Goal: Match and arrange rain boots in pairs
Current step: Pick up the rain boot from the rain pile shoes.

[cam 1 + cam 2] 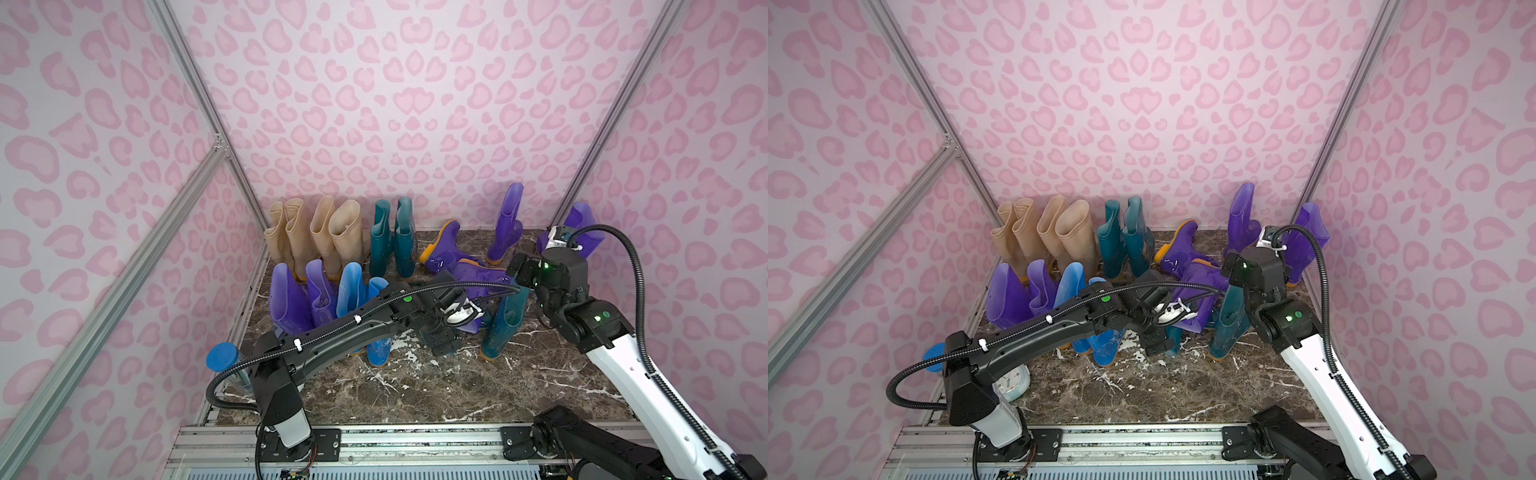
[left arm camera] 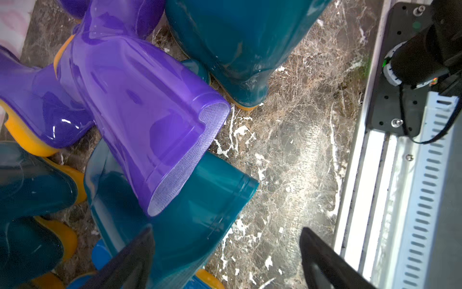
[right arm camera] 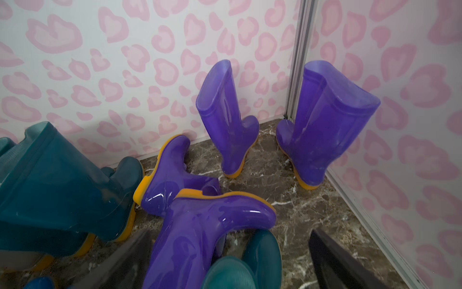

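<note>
Judging from how they lie, the pairing is partway done. In a top view, beige boots point(image 1: 320, 237) and teal boots point(image 1: 392, 237) stand in a row at centre left against the back wall point(image 1: 415, 124), with purple and blue boots point(image 1: 291, 299) in front of them. At centre right, two fallen purple boots point(image 1: 446, 253) lie one across the other, near upright purple boots point(image 1: 505, 224) by the far right corner.

The left claw point(image 2: 226, 229) shows at the bottom of the left wrist view with its fingers spread wide. One finger is over a toppled teal boot point(image 2: 195, 212), and the claw grips nothing. The right claw point(image 3: 227, 237) is spread too, above the fallen purple boots, with nothing pinched that I can see.

These boots look light, glossy and slippery, with soft shafts that would fold under a squeeze. The best hold is probably the thickened rim at the mouth, pinching one wall, or else the stiffer ankle. The sole end will likely swing down once lifted.
</note>
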`<control>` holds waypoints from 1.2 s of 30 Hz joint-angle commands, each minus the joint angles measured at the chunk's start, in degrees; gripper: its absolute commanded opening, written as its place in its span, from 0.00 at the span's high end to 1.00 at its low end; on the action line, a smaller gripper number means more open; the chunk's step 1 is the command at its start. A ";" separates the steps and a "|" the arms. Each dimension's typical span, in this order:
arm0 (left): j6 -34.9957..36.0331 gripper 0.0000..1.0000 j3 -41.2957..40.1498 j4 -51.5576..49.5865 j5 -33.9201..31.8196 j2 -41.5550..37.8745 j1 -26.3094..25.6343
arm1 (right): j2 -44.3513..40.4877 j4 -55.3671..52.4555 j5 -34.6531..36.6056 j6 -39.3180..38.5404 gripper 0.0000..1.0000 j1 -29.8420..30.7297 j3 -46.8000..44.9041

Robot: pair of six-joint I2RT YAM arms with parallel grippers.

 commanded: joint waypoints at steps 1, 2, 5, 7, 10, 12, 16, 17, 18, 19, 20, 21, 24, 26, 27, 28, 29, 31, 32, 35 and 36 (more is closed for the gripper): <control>6.27 0.06 -1.24 5.25 -1.96 0.28 -0.37 | -0.97 -8.34 -3.44 5.93 0.01 -0.46 0.82; 7.17 0.06 -1.62 6.40 -1.79 0.40 -0.46 | -1.20 -8.81 -4.93 6.64 0.01 -0.49 0.72; 10.29 0.05 -2.94 11.51 -2.55 1.38 -0.77 | -1.35 -9.00 -9.04 8.38 0.01 -0.72 -0.63; 11.56 0.05 -3.62 15.28 -3.10 2.56 -1.03 | -1.07 -8.56 -9.66 9.23 0.01 -0.84 -1.87; 13.86 0.06 -6.28 20.76 -3.81 3.93 -1.28 | -1.80 -6.88 -11.38 10.80 0.01 -3.11 -3.12; 14.10 0.07 -8.60 25.96 -6.31 4.46 -1.38 | -3.15 -3.80 -16.04 10.86 0.01 -6.61 -5.34; 15.60 0.07 -14.19 38.54 -11.85 6.83 -1.50 | -3.50 0.39 -25.50 11.49 0.01 -13.20 -9.40; 15.99 0.07 -14.05 39.94 -13.41 8.00 -1.47 | -3.10 0.74 -26.56 10.95 0.01 -13.57 -9.55; 15.51 0.08 -13.67 41.60 -15.24 9.08 -1.47 | -2.45 0.74 -26.75 10.08 0.01 -13.50 -9.43; 15.31 0.08 -13.73 43.53 -15.69 9.67 -1.25 | -1.91 0.23 -26.41 9.66 0.03 -13.62 -8.91; 15.25 0.08 -13.82 44.96 -16.04 10.15 -1.12 | -1.75 0.00 -26.06 9.35 0.06 -13.67 -8.48; 15.25 0.08 -13.43 45.79 -16.48 10.88 -1.12 | -1.89 0.31 -26.20 8.97 0.10 -13.70 -8.38; 15.76 0.16 -11.24 45.71 -18.20 13.46 -0.95 | -2.19 1.92 -28.13 8.27 0.23 -14.15 -9.40; 15.96 0.28 -10.42 45.29 -18.06 13.99 -0.61 | -1.84 2.70 -29.88 7.72 0.37 -14.84 -10.40; 15.95 0.38 -10.09 44.90 -18.02 14.02 -0.43 | -1.71 3.25 -30.69 7.53 0.46 -15.24 -11.02; 16.12 0.49 -9.84 44.55 -18.39 13.94 -0.35 | -1.53 3.58 -31.35 7.24 0.56 -15.73 -11.41; 16.31 0.59 -9.57 44.10 -18.63 13.78 -0.31 | -1.48 3.91 -31.59 6.90 0.68 -16.34 -11.63; 16.32 0.80 -9.45 42.82 -18.34 13.10 0.23 | -1.82 4.61 -31.00 6.38 0.93 -17.53 -12.08; 16.15 0.88 -8.14 41.66 -17.75 12.82 0.56 | -2.00 4.78 -31.02 6.37 1.00 -18.26 -12.16; 14.65 0.98 -3.76 35.05 -15.92 12.26 1.41 | -2.66 5.14 -30.81 6.19 1.00 -20.06 -11.84; 13.74 0.98 -2.19 32.94 -15.40 12.06 1.64 | -2.99 5.26 -29.67 6.05 1.00 -20.20 -11.60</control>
